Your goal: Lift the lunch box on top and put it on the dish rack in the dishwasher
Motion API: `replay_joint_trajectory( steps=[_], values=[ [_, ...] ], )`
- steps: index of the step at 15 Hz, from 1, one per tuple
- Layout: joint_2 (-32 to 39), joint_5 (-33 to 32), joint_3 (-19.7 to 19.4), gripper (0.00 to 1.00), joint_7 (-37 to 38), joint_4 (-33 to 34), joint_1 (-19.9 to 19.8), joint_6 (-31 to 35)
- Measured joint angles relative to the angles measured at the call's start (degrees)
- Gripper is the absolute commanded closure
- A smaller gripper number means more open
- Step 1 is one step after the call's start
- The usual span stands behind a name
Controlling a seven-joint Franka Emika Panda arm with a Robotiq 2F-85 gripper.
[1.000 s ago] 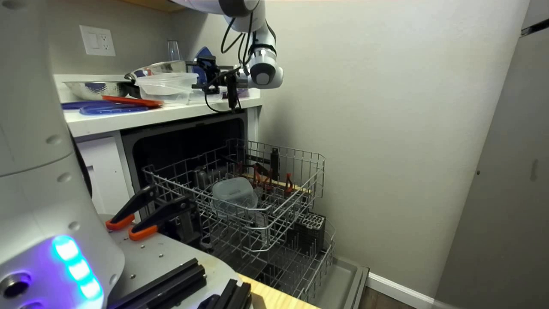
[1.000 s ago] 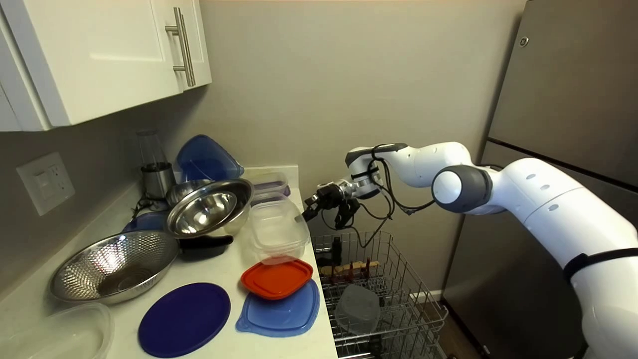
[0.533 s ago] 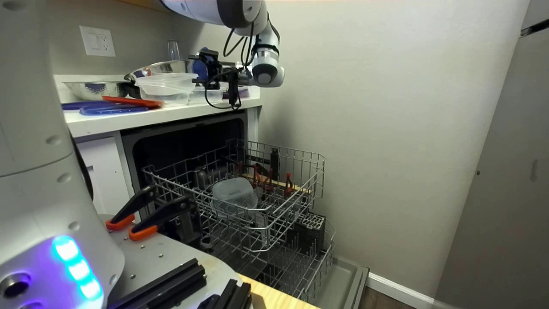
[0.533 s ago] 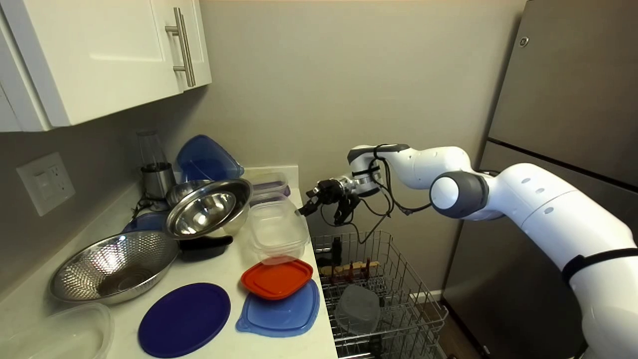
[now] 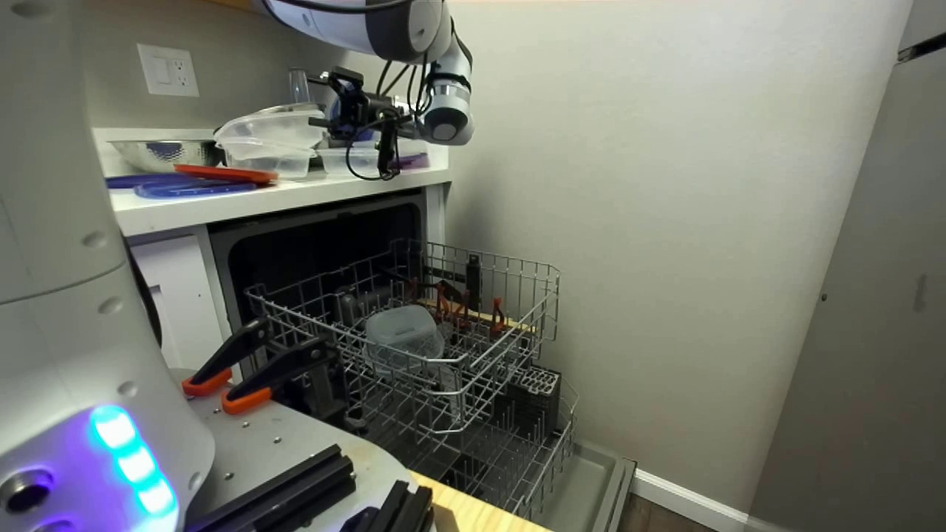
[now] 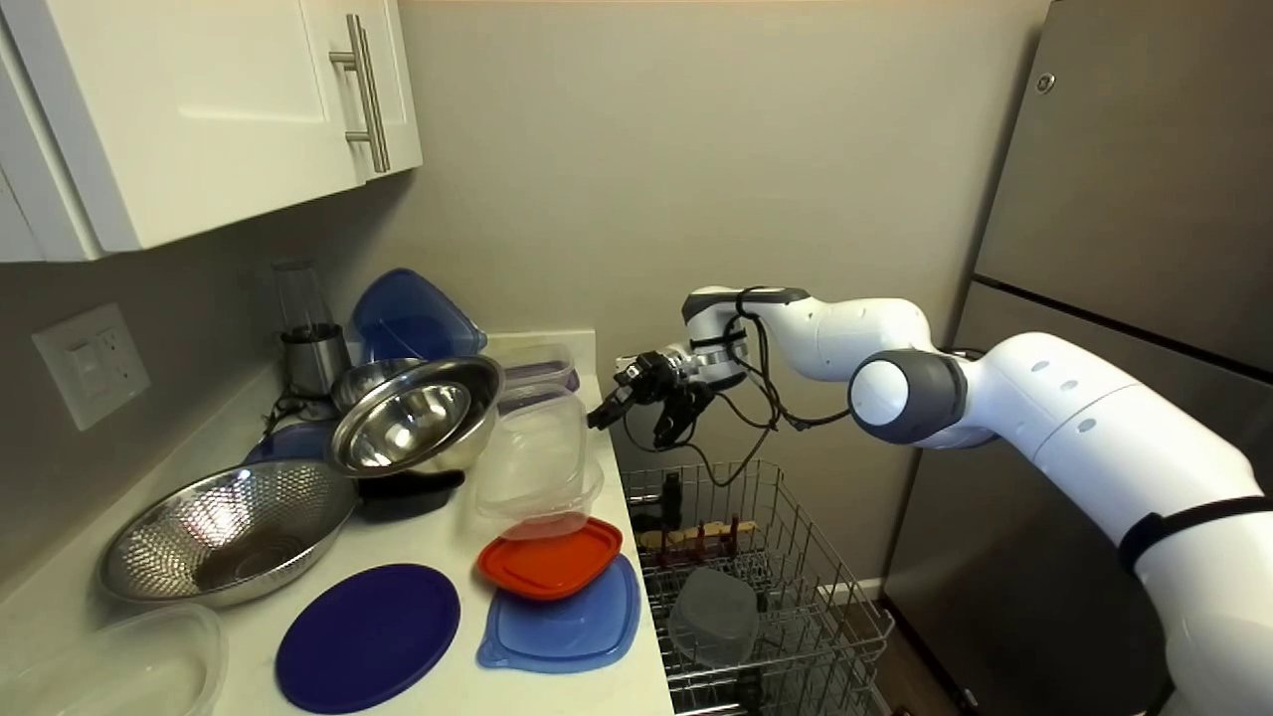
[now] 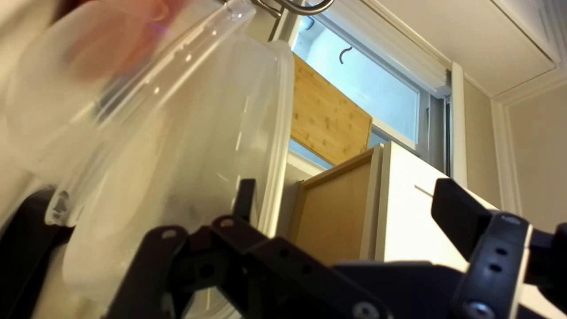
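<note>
The lunch box, a translucent tub, is the top one of a stack on the counter; it shows in both exterior views and sits tilted and skewed over the tub beneath. My gripper is open at its right side; it also shows open in an exterior view. In the wrist view one finger overlaps the lunch box near its rim, the other is apart; I cannot tell which side of the wall that finger is on. The dish rack is pulled out of the dishwasher, below the counter.
Another translucent tub lies in the rack beside red-and-black items. A red lid and a light blue lid lie in front of the stack. Steel bowls and a colander stand behind. Purple-lidded containers stand farther back.
My gripper rose a little, then moved left toward the stack. The lunch box has shifted left and tilted, and the tub beneath has moved slightly. The red and light blue lids shifted a little.
</note>
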Motion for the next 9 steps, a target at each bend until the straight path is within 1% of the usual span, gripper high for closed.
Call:
replay_joint_trajectory(
  steps=[4,9],
  values=[
    [0.6,0.0,0.0,0.0,2.6,0.7,1.3,1.0],
    [0.4,0.0,-1.3,0.0,3.7,1.0,1.7,7.2]
  ],
)
